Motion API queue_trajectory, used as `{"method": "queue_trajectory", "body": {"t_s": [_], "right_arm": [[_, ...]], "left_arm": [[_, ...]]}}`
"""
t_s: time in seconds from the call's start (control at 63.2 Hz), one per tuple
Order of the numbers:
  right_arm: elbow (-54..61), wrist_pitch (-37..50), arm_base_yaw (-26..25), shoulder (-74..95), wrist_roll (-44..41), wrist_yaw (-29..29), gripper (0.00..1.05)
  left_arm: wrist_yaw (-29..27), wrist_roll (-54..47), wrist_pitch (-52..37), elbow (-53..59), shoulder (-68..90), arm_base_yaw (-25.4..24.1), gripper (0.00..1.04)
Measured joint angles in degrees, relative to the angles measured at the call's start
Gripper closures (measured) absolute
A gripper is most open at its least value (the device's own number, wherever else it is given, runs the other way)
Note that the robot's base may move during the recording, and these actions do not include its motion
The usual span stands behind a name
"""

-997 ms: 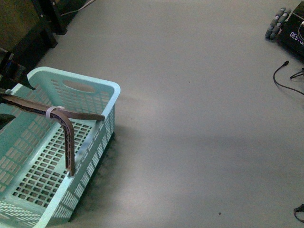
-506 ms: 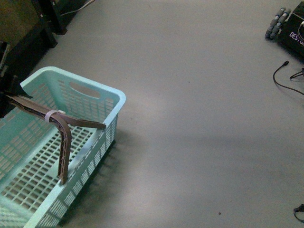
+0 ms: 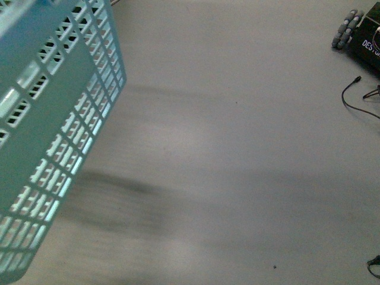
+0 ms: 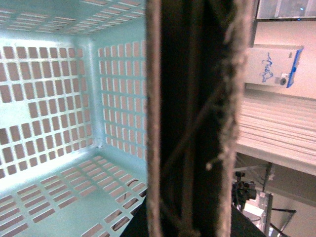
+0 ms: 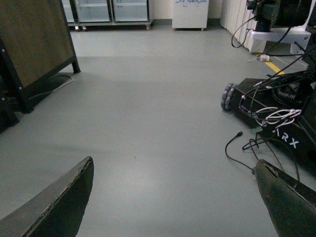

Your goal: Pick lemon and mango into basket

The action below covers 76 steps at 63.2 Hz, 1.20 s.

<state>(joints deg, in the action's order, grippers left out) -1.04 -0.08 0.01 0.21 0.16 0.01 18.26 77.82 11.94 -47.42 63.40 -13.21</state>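
Note:
The pale teal basket (image 3: 53,130) hangs lifted and tilted at the left of the front view, its slotted side wall facing the camera, blurred. In the left wrist view my left gripper (image 4: 190,217) is shut on the basket's brown ribbed handle (image 4: 190,98), with the empty slotted inside of the basket (image 4: 59,123) beyond it. My right gripper (image 5: 173,197) is open and empty above bare grey floor, its two dark fingers (image 5: 59,202) wide apart. No lemon and no mango show in any view. Neither arm shows in the front view.
A black wheeled robot base (image 5: 276,113) with loose cables (image 5: 242,143) stands at the right, also in the front view (image 3: 362,35). A dark wooden-panelled stand (image 5: 34,54) is at the left. Glass-door cabinets (image 5: 106,10) line the far wall.
The basket has swung up off the floor, from resting upright at lower left to hanging tilted with its side wall towards the front camera. Its handles are no longer seen in the front view.

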Motion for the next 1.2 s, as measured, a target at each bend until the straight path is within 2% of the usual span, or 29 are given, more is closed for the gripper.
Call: {"method": "queue_trajectory", "body": {"t_s": [0.206, 0.412, 1.203], "right_arm": [[0.0, 0.0, 0.0, 0.0, 0.0, 0.0, 0.09], [0.0, 0.0, -0.02, 0.0, 0.0, 0.0, 0.09], [0.0, 0.0, -0.02, 0.0, 0.0, 0.0, 0.09]], "left_arm": [[1.79, 1.14, 7.13, -3.63, -8.37, -2.75, 1.0], [1.49, 1.03, 5.31, -6.05, -12.41, -3.58, 1.0], [1.68, 1.27, 5.31, -6.12, -12.09, -3.67, 1.0]]}}
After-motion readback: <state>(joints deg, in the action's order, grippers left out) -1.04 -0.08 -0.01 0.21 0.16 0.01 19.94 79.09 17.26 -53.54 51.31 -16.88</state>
